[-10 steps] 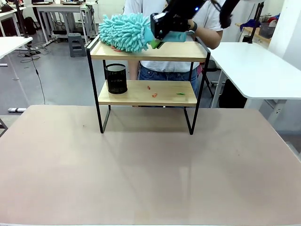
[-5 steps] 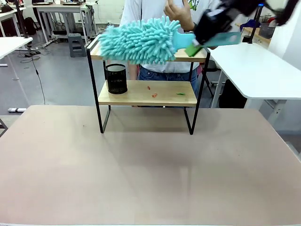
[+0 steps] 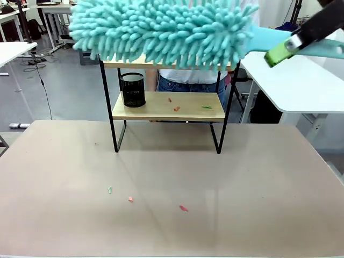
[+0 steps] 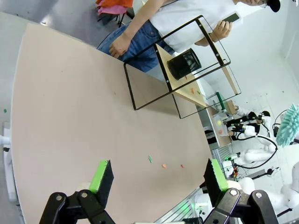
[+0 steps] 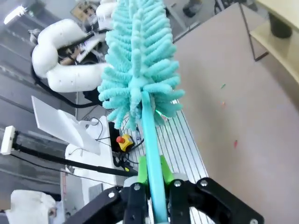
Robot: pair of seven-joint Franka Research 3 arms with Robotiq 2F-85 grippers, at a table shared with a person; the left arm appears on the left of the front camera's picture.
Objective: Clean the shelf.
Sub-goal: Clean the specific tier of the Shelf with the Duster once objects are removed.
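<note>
The right gripper (image 3: 285, 49) is clamped tight on the handle of a fluffy teal duster (image 3: 161, 29), held high in front of the shelf (image 3: 161, 107), which stands at the table's (image 3: 242, 188) far side (a black mesh cup (image 3: 133, 90) sits on its lower board). The left gripper (image 4: 159, 175) hangs with its fingers wide apart, holding nothing.

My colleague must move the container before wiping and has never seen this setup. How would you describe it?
Across the tan table stands a two-tier wooden shelf in a black frame. At the robot's left end of its lower board is a black mesh cup, the one upright thing there; its neighbours are tiny red and green scraps.
</note>
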